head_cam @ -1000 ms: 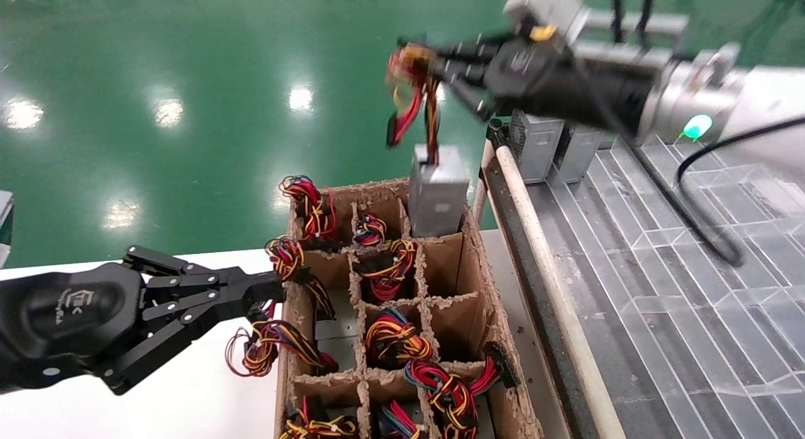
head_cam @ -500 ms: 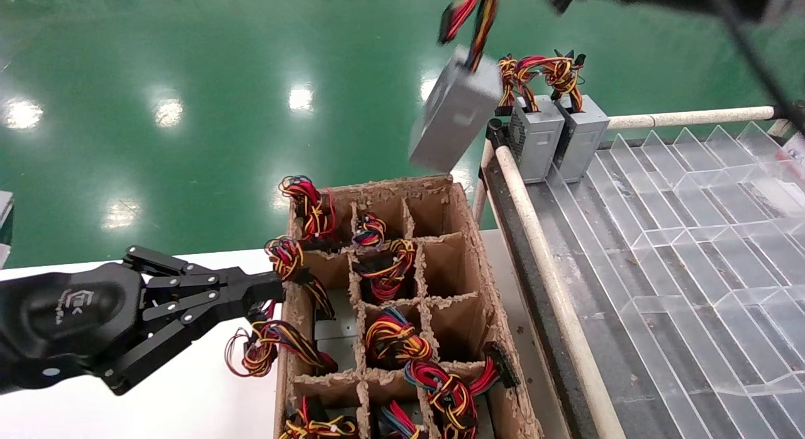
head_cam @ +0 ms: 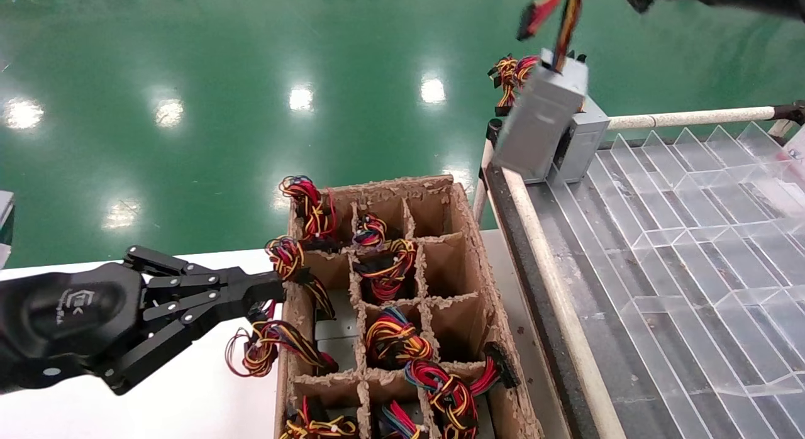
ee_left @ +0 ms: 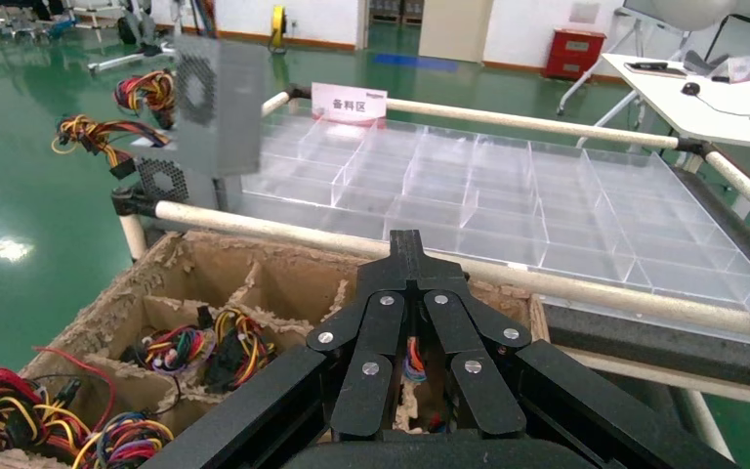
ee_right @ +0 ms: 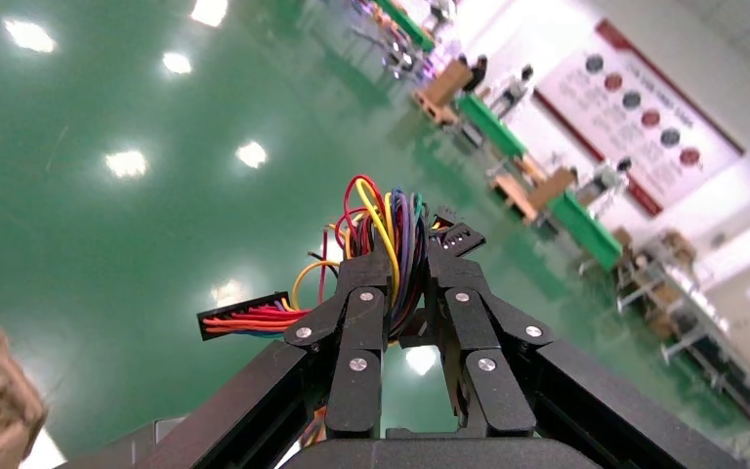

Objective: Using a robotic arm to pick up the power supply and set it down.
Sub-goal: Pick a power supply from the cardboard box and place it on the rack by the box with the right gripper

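Up at the far right, the right gripper (ee_right: 405, 293) is pinching the wires (ee_right: 386, 230), so the power supply (head_cam: 541, 127) dangles tilted below it, over the rack's (head_cam: 660, 238) far-left corner; left gripper (head_cam: 261, 291) sits closed.

Head view looking down, wrist views close behind jaws, cardboard crate (head_cam: 383, 313) shared

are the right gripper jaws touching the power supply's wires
Touching. The right wrist view shows the right gripper clamped on the wires of the power supply.
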